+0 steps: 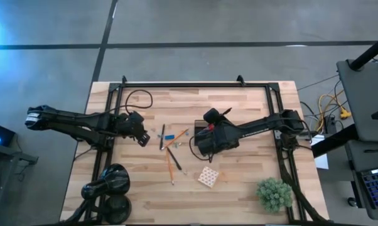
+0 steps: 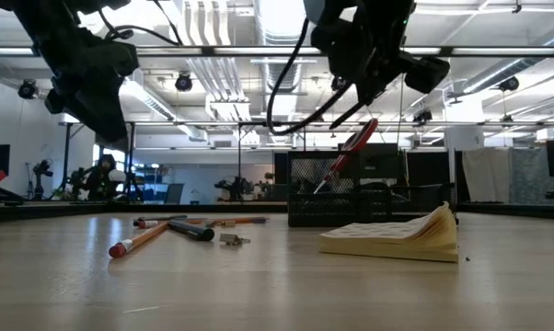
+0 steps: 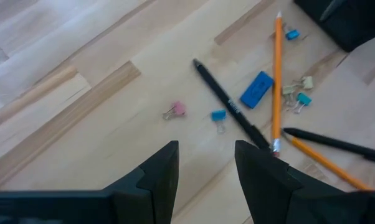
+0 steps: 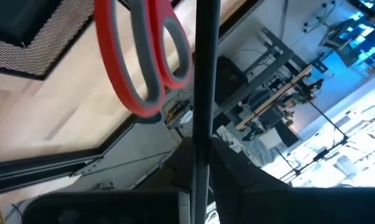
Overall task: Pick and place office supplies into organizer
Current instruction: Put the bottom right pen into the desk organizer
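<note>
My right gripper (image 2: 364,101) is shut, and the red-handled scissors (image 2: 351,152) stand tilted under it. Their tip points down into the dark mesh organizer (image 2: 337,198), which is mostly hidden under that arm in the high view. My left gripper (image 3: 206,168) hovers open above the table, left of the loose supplies and touching nothing. Below it lie a black pen (image 3: 228,106), a blue piece (image 3: 257,89), an orange pencil (image 3: 278,74) and small clips. The yellowish note pad (image 1: 208,177) lies flat nearer the front. My right gripper is not holding the scissors, though the red loops sit close beside the shut fingers (image 4: 197,168). A dark slim bar runs out from between the fingers, and I cannot tell what it is. The scissors rest slanted, handles up, in the organizer.
A green spiky plant ball (image 1: 274,191) stands at the front right. A black round lamp-like object (image 1: 110,185) stands at the front left. More pencils (image 1: 170,157) lie mid-table. A black frame (image 1: 195,85) runs along the far edge and both sides.
</note>
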Controlling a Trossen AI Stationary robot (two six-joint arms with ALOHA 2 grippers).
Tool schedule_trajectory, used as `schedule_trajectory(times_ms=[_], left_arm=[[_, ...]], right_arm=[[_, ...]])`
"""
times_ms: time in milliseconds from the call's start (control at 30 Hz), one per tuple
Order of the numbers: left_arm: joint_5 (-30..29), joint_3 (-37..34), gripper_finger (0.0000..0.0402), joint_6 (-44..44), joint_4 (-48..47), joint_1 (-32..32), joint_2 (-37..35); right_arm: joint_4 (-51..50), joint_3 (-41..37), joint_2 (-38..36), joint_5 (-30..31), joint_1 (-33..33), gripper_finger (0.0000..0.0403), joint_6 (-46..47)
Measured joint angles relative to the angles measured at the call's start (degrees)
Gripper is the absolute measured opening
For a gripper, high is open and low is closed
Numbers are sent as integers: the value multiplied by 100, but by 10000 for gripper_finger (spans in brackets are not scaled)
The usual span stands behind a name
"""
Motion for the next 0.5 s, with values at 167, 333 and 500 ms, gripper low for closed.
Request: schedule_trajectory(times_ms=[167, 333, 500], left_arm=[[-1, 0, 143, 10, 235, -2, -3], [10, 0, 143, 10, 249, -2, 16], [20, 0, 143, 10, 242, -2, 15]], right_arm=[[16, 64, 322, -88, -48, 23, -89], [19, 363, 616, -89, -143, 23, -99], [18, 874, 877, -122, -203, 23, 90]])
